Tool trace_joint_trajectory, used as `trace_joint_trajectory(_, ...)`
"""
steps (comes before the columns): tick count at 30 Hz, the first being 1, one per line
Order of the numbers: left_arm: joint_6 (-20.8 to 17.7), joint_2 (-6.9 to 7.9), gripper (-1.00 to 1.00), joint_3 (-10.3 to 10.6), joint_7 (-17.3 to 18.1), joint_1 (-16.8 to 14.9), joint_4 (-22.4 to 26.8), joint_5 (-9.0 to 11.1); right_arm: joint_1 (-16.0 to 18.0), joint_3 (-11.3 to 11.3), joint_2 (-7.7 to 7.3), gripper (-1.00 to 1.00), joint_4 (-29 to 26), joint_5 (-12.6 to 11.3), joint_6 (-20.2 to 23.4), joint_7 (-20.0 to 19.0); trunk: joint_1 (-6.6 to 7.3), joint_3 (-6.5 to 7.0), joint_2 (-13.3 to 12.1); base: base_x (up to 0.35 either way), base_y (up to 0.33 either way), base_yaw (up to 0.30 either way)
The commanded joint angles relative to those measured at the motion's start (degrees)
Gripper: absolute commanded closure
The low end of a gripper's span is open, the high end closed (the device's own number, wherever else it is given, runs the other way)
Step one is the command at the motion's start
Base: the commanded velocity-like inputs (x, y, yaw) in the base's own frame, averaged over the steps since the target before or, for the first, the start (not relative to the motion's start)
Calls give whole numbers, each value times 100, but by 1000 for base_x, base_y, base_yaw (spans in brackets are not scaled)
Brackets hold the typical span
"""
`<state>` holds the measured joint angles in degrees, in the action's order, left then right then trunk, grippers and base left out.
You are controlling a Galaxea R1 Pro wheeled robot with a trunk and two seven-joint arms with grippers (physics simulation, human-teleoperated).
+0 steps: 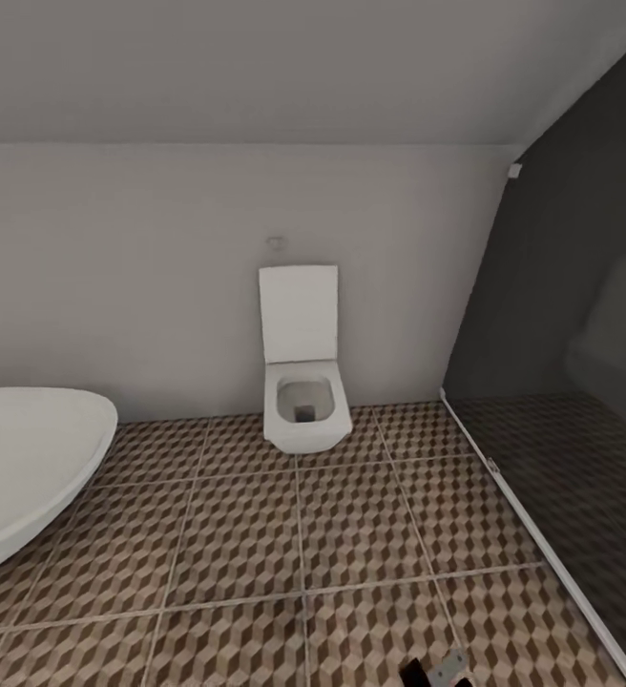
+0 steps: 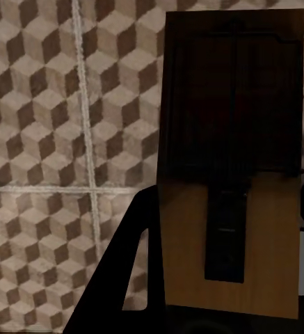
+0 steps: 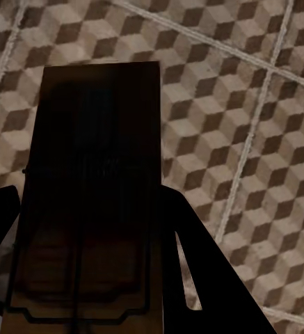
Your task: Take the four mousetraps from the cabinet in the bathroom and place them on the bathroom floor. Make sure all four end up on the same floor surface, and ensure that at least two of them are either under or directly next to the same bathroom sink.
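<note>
Mousetrap (image 2: 232, 209) pinched in left end effector (image 2: 221, 313) above bathroom floor (image 2: 47, 139), second mousetrap (image 3: 89, 195) pinched in right end effector (image 3: 82, 306), toilet (image 1: 301, 382) ahead, bathtub (image 1: 27, 468) left of toilet

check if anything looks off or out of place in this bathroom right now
Nothing stands out. The toilet sits against the wall with its lid up, the bathtub is intact, and the bathroom floor shows no spill. Each gripper carries a mousetrap above the tiles.

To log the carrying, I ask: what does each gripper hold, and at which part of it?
Each holds one mousetrap by its near end: the left gripper its mousetrap, the right gripper its mousetrap.
</note>
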<state>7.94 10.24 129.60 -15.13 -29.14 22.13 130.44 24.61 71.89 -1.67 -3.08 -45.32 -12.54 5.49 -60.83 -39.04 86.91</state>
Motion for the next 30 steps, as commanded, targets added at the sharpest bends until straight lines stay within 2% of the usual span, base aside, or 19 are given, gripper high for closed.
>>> trace_joint_trajectory(1,48,2,100,48,-26,-13,27,40,0,49,-5,100,-17,-48,-3,31,-1,-5,3,161,-144,207)
trace_joint_trajectory(19,49,13,100,48,-25,-11,11,35,0,59,-4,100,-9,-20,25,27,-1,-5,3,225,-195,19)
trace_joint_trajectory(30,49,22,100,44,-26,-8,-18,43,0,48,-22,100,-17,-57,6,4,-1,-5,3,293,-101,0)
